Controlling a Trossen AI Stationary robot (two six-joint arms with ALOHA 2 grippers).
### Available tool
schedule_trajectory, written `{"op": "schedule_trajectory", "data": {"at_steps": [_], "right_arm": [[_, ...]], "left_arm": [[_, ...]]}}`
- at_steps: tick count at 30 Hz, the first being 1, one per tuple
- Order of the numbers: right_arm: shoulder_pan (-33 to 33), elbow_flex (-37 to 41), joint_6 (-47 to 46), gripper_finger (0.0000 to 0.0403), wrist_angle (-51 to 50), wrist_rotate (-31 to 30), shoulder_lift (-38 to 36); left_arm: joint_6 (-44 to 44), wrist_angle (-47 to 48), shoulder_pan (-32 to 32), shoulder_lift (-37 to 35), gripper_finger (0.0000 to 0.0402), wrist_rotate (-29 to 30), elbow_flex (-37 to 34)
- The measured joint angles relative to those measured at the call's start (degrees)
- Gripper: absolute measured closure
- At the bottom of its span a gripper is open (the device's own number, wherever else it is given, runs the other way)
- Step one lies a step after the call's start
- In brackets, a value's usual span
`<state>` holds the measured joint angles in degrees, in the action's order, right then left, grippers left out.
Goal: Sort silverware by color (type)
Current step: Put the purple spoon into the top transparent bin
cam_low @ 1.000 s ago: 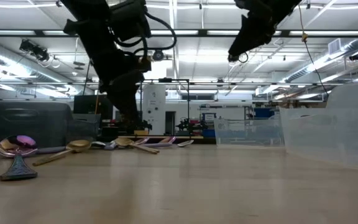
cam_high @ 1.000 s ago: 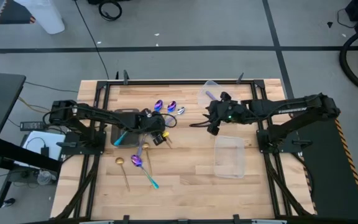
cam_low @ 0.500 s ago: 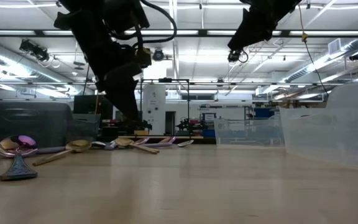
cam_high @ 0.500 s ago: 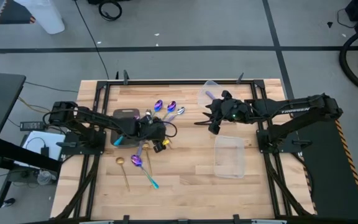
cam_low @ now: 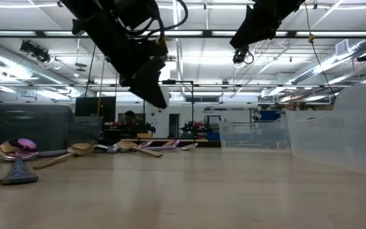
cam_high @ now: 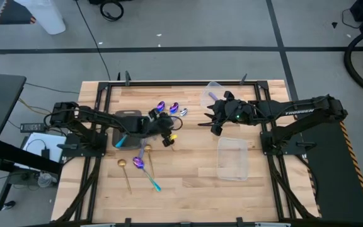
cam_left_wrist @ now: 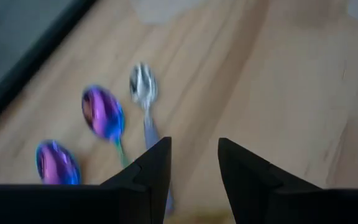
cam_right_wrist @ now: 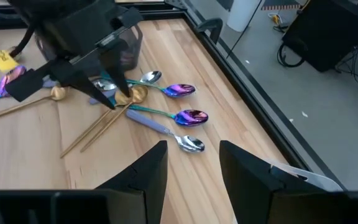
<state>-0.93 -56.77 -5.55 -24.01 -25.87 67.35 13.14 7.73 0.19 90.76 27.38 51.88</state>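
Observation:
Two iridescent purple spoons (cam_high: 167, 106) and a silver spoon (cam_high: 183, 112) lie flat near the table's far side. In the right wrist view they are the purple pair (cam_right_wrist: 185, 103) and the silver one (cam_right_wrist: 190, 144), with gold spoons (cam_right_wrist: 132, 94) beside them. A gold spoon (cam_high: 123, 164) and a teal-handled purple spoon (cam_high: 140, 163) lie nearer the near edge. My left gripper (cam_high: 167, 137) hangs open and empty above the cluster, clear of the table (cam_low: 156, 98), with spoons below its fingers (cam_left_wrist: 194, 165). My right gripper (cam_high: 208, 126) is open and raised (cam_right_wrist: 192, 165).
A dark grey tray (cam_high: 128, 117) sits left of the spoon cluster. One clear container (cam_high: 232, 158) stands right of centre and another (cam_high: 213, 93) at the far edge. Bare wood lies between the spoons and the containers, and along the near edge.
My left gripper has risen from the spoon cluster and swung toward the table's right, tipping so that its fingers slant instead of pointing down. The spoons have stayed where they were. My right gripper has risen slightly.

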Motion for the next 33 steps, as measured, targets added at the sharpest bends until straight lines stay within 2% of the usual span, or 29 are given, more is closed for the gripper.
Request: {"op": "schedule_trajectory", "data": {"at_steps": [6,12,19,25,33], "right_arm": [[0.0,0.0,0.2,0.0247,0.1,0.0,0.0],[0.0,0.0,0.2,0.0247,0.3,0.2,0.0],[0.0,0.0,0.8,0.0247,0.4,0.4,0.0],[0.0,0.0,1.2,0.0247,1.1,0.4,0.0],[0.0,-0.1,1.6,0.0247,1.7,0.5,0.0]], "left_arm": [[-5.3,-8.4,4.1,2.9,0.0260,-1.0,0.0],[-7.7,-13.6,8.7,9.8,0.0260,-10.1,0.0],[-3.3,-13.3,15.6,11.8,0.0260,-18.5,0.0],[-3.3,-12.8,16.8,11.9,0.0260,-21.8,0.0],[-3.4,-13.3,16.5,16.9,0.0260,-21.1,0.3]]}}
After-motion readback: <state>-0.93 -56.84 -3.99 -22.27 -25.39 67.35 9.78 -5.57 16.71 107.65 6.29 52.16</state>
